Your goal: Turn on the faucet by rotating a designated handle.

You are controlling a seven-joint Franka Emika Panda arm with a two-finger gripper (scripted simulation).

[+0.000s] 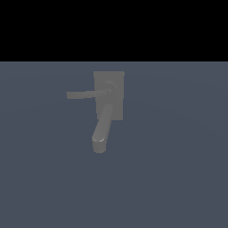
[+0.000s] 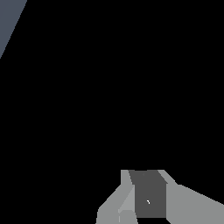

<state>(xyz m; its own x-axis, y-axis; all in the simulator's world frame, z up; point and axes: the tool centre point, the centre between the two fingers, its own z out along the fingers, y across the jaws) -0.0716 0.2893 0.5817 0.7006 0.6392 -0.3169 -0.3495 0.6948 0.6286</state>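
Observation:
The matte grey faucet stands on the blue-grey floor in the middle of the exterior view, with a flat rectangular base plate. Its thick round-ended spout points toward the camera. The handle, a thin flat bar, runs from the round hub toward the exterior view's left. My gripper shows only in the wrist view, as light grey fingers with a dark grey block between them. It is out of the exterior view, and the faucet is out of the wrist view. Nothing is seen in the gripper.
The blue-grey floor spreads around the faucet, with black background above it. The wrist view is almost all black, with a sliver of the floor in one corner.

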